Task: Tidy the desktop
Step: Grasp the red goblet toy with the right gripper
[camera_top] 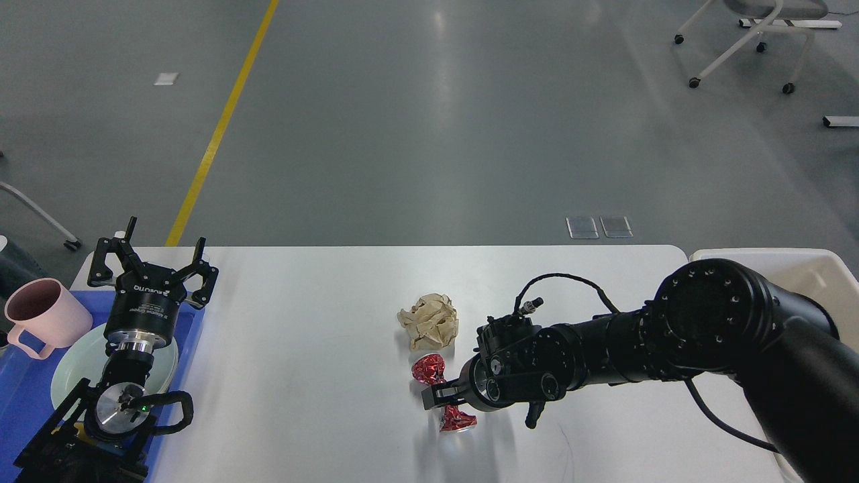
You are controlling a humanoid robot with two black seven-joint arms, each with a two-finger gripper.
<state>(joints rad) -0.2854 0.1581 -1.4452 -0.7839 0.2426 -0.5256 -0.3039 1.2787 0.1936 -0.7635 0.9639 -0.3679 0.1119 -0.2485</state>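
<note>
My right gripper sits low over the red foil wrapper; whether it grips, I cannot tell. Crumpled paper lies just beyond, on the desktop. Left gripper hangs open. Tidying looks unfinished.

You have a smooth white tabletop with a faint sheen. Beside the crumpled tan paper ball, matt and rough, lies one glossy red foil wrapper. Left of that ball, the blue tray looks like plastic, the pink mug matt, the pale plate glazed.
</note>
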